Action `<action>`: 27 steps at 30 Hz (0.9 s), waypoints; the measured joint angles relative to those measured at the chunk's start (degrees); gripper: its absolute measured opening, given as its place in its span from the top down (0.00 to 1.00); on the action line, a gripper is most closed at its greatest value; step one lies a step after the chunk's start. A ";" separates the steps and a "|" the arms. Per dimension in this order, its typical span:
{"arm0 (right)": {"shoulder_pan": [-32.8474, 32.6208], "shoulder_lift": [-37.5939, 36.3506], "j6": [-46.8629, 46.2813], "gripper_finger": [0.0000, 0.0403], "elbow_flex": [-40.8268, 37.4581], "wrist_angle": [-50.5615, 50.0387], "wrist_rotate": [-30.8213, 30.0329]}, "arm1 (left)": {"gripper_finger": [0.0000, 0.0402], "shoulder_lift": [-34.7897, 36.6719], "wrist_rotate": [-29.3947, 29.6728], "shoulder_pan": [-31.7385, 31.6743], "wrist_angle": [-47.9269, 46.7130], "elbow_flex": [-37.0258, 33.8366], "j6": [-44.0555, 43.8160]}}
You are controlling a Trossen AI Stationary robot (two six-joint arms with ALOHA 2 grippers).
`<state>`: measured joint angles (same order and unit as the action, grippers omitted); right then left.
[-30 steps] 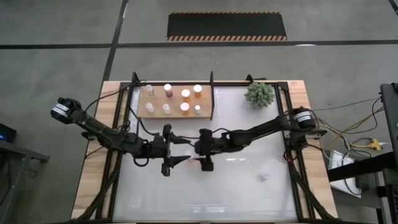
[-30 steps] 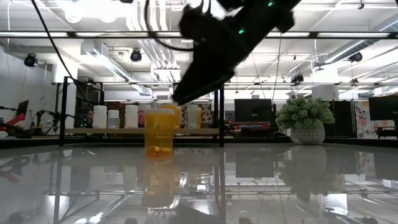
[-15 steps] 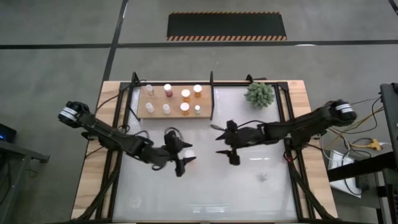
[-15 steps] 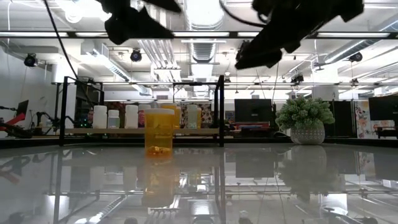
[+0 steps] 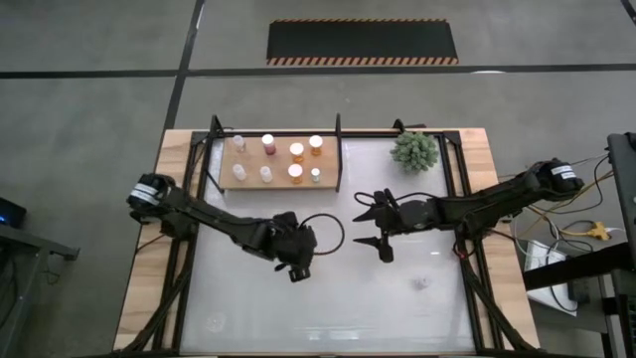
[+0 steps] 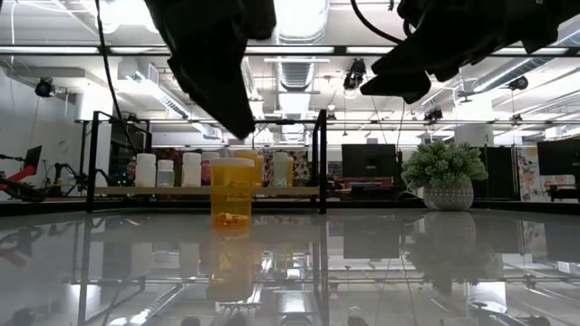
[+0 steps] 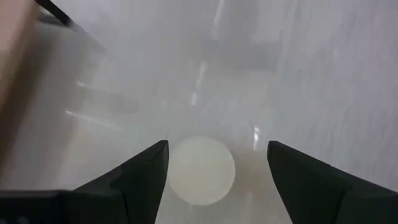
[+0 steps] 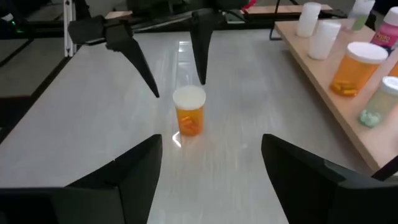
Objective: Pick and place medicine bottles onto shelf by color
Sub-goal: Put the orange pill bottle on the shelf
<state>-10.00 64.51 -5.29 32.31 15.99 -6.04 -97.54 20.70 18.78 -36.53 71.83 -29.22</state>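
Your left gripper (image 7: 216,180) hangs spread wide directly above the small orange translucent plastic medicine bottle (image 8: 189,112) with its pale round cap, standing upright on the white tabletop (image 5: 397,298), while your right gripper (image 8: 211,174) waits nearby, equally unclenched.

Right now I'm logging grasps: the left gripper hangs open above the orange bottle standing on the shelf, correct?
Not quite. The left gripper does hang open above the orange bottle, but that bottle stands on the white tabletop, apart from the shelf, as the right wrist view shows.
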 joint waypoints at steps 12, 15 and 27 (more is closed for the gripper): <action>0.00 0.28 -0.30 0.35 -0.75 0.10 0.00 | 0.36 -0.48 -4.94 -2.80 -0.03 -1.10 0.03; 0.00 0.28 -0.07 0.35 -0.75 0.18 0.00 | 0.32 -0.65 -5.67 -3.05 -0.04 -1.33 0.01; 0.00 0.28 -0.23 0.35 -0.75 0.16 0.00 | 0.20 -4.73 -5.73 -3.34 -0.30 -1.75 3.14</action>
<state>-10.00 64.79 -5.52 31.55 16.14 -6.04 -102.27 14.96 15.44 -36.83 70.08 -26.09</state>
